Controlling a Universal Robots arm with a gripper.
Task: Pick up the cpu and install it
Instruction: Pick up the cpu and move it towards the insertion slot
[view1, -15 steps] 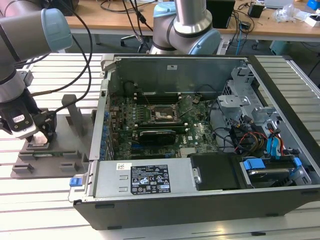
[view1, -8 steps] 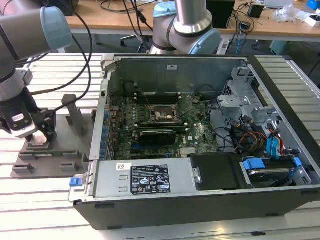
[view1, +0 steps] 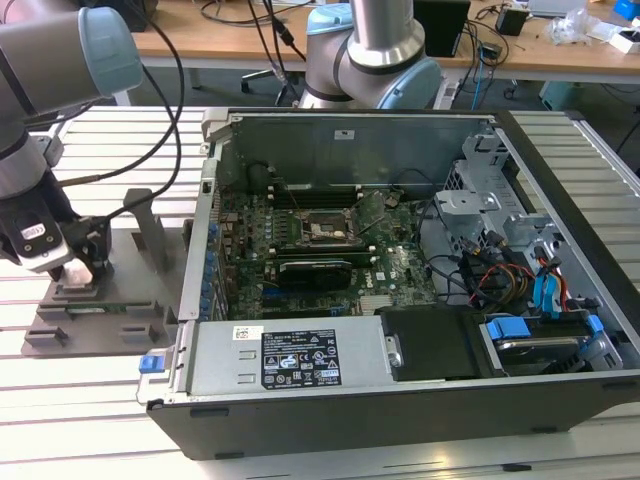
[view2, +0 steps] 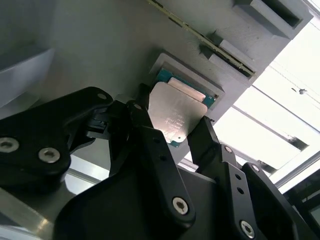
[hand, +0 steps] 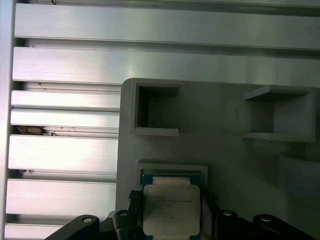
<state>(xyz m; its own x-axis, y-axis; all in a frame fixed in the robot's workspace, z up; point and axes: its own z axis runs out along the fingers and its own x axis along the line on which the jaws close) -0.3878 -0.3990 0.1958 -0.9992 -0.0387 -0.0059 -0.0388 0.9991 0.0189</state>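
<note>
In the second wrist view your pincer (view2: 174, 125) looks clenched on the cpu (view2: 176, 106), with fingers on two opposite edges. The chip is at its pocket in the grey holder tray (view2: 90, 45); I cannot tell if it is lifted. In the exterior view this spot is at 9 o'clock from the pc case (view1: 400, 400). Risk, imo: the edge grip is thin, so the chip can tilt, slip & catch the pocket wall. A tilted cpu will not seat in the socket (view1: 322, 228).
</note>
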